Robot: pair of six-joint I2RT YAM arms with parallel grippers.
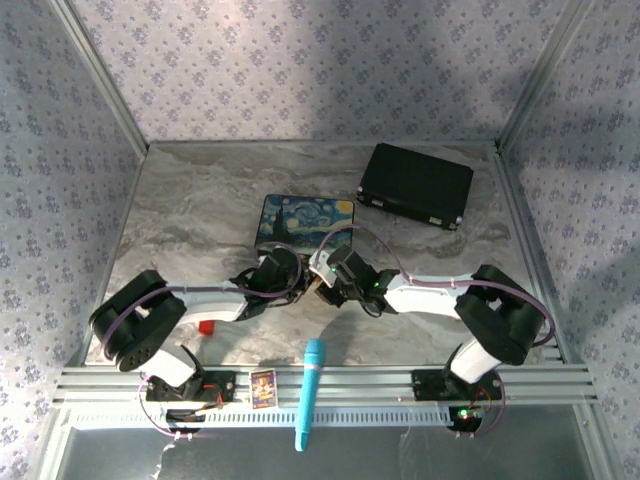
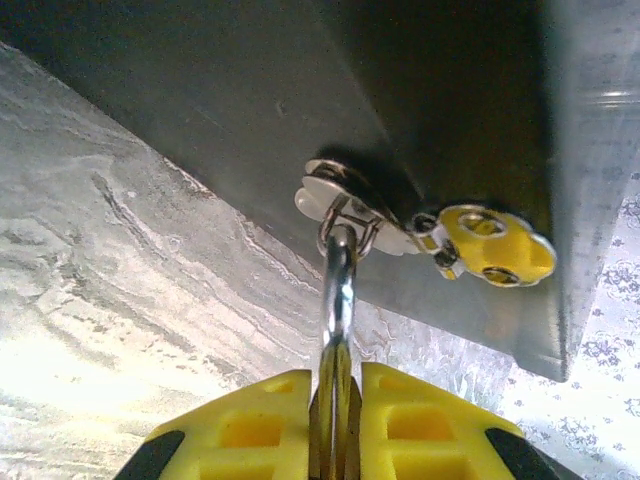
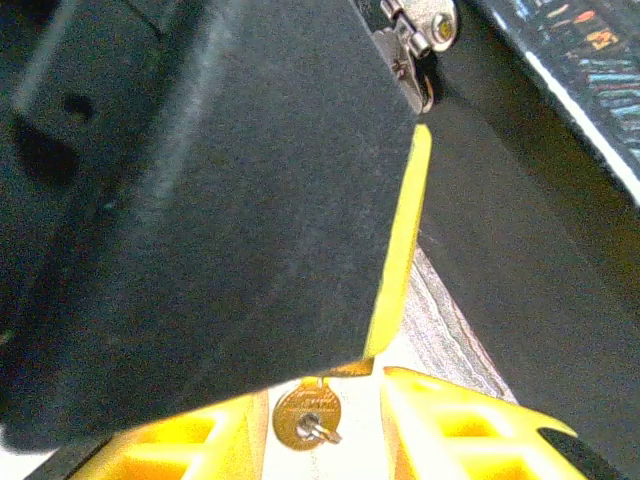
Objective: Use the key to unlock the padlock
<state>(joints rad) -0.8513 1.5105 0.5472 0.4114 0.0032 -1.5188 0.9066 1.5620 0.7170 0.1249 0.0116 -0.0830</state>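
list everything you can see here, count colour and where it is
padlock: 1, silver shackle showing, clamped by the left gripper, hooked through a silver hasp
key: 1, brass-looking round head with a small silver ring, between the fingers of the right gripper
tin: 1, starry-night blue, mid table just beyond the grippers
case: 1, black, far right of the table
block: 1, red, near left by the left arm
marker: 1, teal, across the near rail
card: 1, small and dark, on the rail left of the marker
table: 1, grey-white marble
left gripper: 1, yellow fingers, shut on the padlock
right gripper: 1, yellow fingers, grip on the key unclear
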